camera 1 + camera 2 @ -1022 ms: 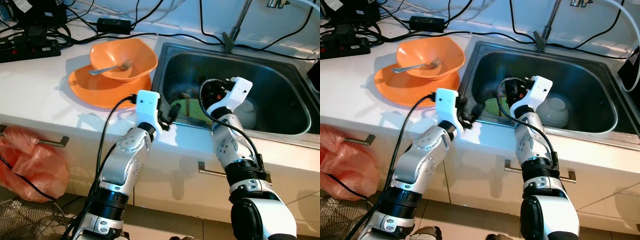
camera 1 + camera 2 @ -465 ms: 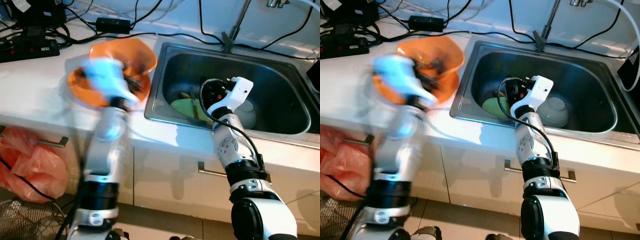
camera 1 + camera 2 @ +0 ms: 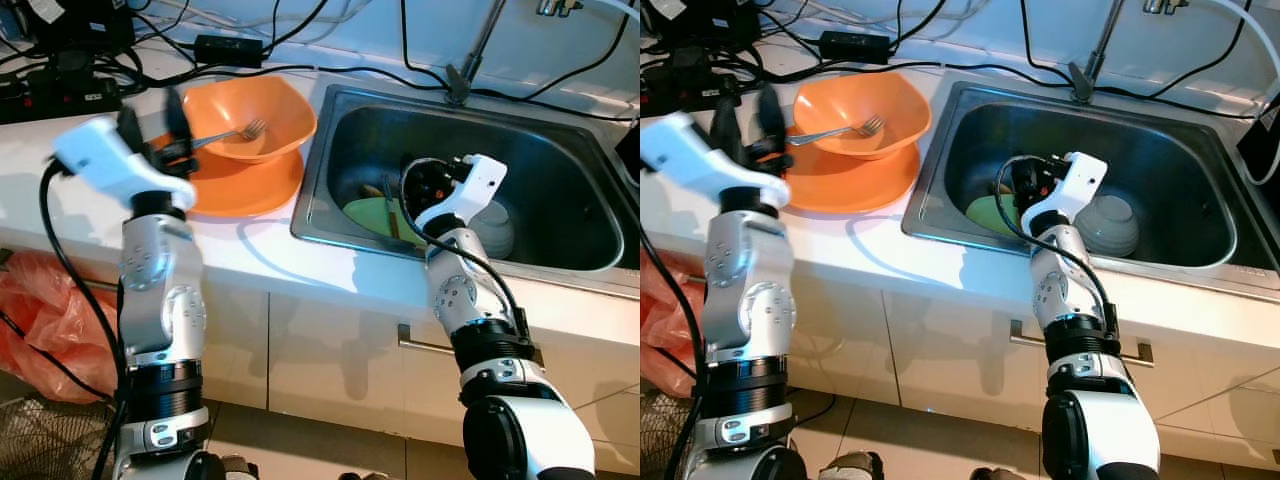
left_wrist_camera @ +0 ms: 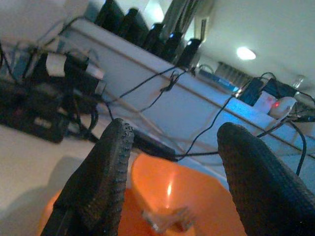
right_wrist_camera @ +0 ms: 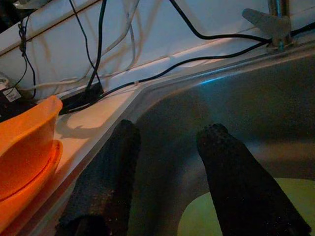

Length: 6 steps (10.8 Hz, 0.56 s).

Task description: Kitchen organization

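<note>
A: Containers?

B: Orange bowl (image 3: 250, 117) stacked on an orange plate (image 3: 235, 180) on the white counter (image 3: 60, 160); a fork (image 3: 225, 134) lies inside the bowl. In the steel sink (image 3: 560, 160): a green plate (image 3: 375, 215) and an upturned white bowl (image 3: 495, 228).

A: Left gripper (image 3: 150, 125)?

B: Raised over the counter, fingers spread, nothing between them. Bowl and plate sit just ahead of the fingertips, fork handle pointing toward them.

A: Right gripper (image 5: 172, 162)?

B: Over the sink, fingers parted, empty. Green plate lies just below and ahead of it; white bowl beside its wrist.
</note>
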{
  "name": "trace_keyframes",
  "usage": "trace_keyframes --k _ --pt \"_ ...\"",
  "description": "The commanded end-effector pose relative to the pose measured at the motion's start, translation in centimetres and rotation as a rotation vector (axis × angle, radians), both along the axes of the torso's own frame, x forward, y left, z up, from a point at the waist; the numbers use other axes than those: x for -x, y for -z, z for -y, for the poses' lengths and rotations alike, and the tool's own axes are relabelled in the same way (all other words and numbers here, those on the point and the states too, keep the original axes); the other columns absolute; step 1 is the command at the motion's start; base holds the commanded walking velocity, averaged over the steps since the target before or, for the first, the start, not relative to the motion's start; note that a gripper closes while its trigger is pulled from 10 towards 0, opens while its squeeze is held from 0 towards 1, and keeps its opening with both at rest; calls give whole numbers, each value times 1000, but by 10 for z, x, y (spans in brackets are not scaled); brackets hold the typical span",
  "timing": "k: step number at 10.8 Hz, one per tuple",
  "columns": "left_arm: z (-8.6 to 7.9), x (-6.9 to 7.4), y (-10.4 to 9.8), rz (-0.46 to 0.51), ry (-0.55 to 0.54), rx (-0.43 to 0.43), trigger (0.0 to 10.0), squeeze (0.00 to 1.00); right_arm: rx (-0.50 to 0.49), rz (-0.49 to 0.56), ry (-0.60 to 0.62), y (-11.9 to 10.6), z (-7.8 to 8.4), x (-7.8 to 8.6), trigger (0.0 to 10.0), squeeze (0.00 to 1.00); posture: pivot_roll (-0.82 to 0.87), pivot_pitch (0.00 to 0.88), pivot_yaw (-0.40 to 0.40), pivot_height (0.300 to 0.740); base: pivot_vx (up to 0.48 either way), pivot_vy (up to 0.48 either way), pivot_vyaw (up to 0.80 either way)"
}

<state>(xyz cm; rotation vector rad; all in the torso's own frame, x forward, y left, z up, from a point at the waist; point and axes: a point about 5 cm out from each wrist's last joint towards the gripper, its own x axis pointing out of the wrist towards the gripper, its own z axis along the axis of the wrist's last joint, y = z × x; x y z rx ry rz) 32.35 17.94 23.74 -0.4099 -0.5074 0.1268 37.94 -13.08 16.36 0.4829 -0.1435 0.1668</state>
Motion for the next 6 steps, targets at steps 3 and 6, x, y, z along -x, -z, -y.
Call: trace_keyframes --k 3,6 --pt "8 -7 14 -67 94 107 10000 0 -4 -14 -2 2 3 0 10000 0 134 91 -97 740 0 0 0" --pt "11 -15 18 -110 121 147 10000 0 -6 -8 -1 1 3 -1 10000 0 124 83 -89 740 0 0 0"
